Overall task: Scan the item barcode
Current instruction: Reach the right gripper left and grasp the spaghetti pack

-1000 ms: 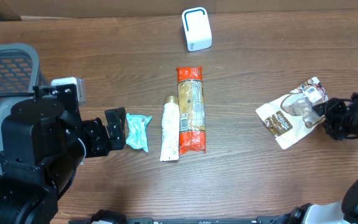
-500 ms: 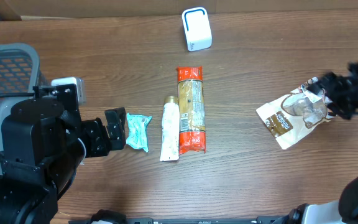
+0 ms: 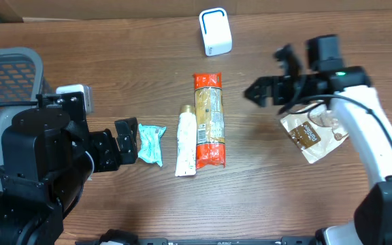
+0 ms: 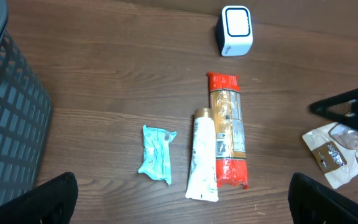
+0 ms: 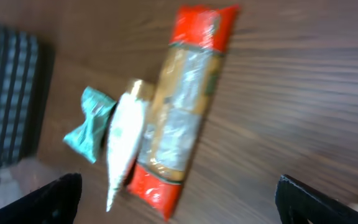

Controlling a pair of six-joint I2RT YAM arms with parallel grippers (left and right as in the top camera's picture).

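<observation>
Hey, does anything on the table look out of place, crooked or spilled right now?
Only the brown-and-white pouch on the right: it lies crumpled and slanted, apart from the teal packet, white tube and pasta pack, which lie side by side in a tidy row. Nothing looks spilled.

Two hands: one left hand, one right hand. One table carries one teal packet just ahead of the left hand, one white tube beyond that, one orange-ended pasta packet between the two hands, and one brown-and-white pouch just behind the right hand. One white scanner lies near the far edge of the table. One grey basket sits behind the left hand.
</observation>
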